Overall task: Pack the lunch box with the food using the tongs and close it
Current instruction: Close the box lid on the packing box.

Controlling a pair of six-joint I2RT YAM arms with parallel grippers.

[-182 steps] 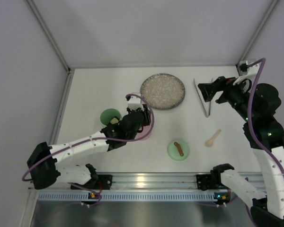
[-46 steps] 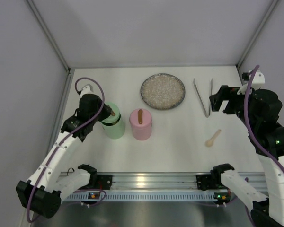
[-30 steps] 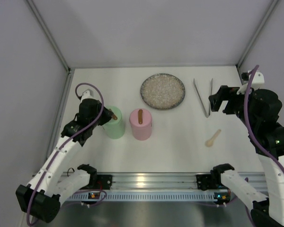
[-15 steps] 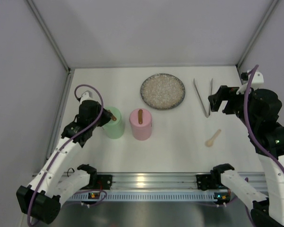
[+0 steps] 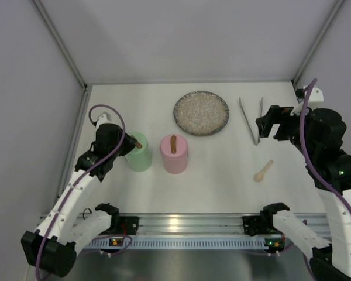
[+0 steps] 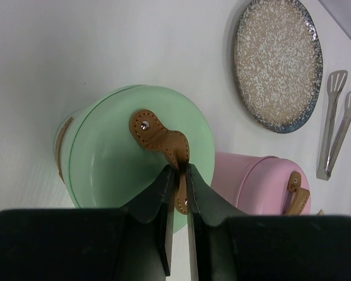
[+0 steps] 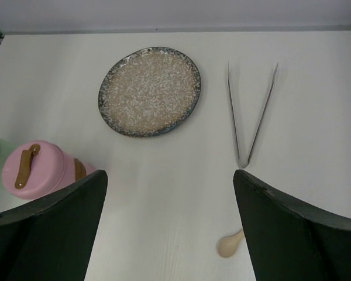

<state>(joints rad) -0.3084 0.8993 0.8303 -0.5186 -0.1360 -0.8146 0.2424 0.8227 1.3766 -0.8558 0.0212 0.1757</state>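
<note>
The lunch box shows as two round tubs with brown-strapped lids, one green (image 5: 140,158) (image 6: 114,155) and one pink (image 5: 174,154) (image 6: 260,181) (image 7: 38,170). My left gripper (image 5: 129,142) (image 6: 178,170) is shut on the green lid's strap (image 6: 158,133). The silver tongs (image 5: 256,140) (image 7: 243,165) (image 6: 330,126) lie flat at the back right. My right gripper (image 5: 264,125) (image 7: 169,175) hangs open above the table just right of the tongs, holding nothing. The food is hidden from every view.
A speckled grey plate (image 5: 201,112) (image 7: 149,91) (image 6: 278,64) sits bare at the back centre. A small wooden spoon (image 5: 262,171) (image 7: 229,244) lies in front of the tongs. Walls close the table at the left, back and right.
Six seconds ago the green tub stood open with its lid near the front; now both tubs are lidded. Over the last second my left gripper drifted slightly left, still pinching the strap.
</note>
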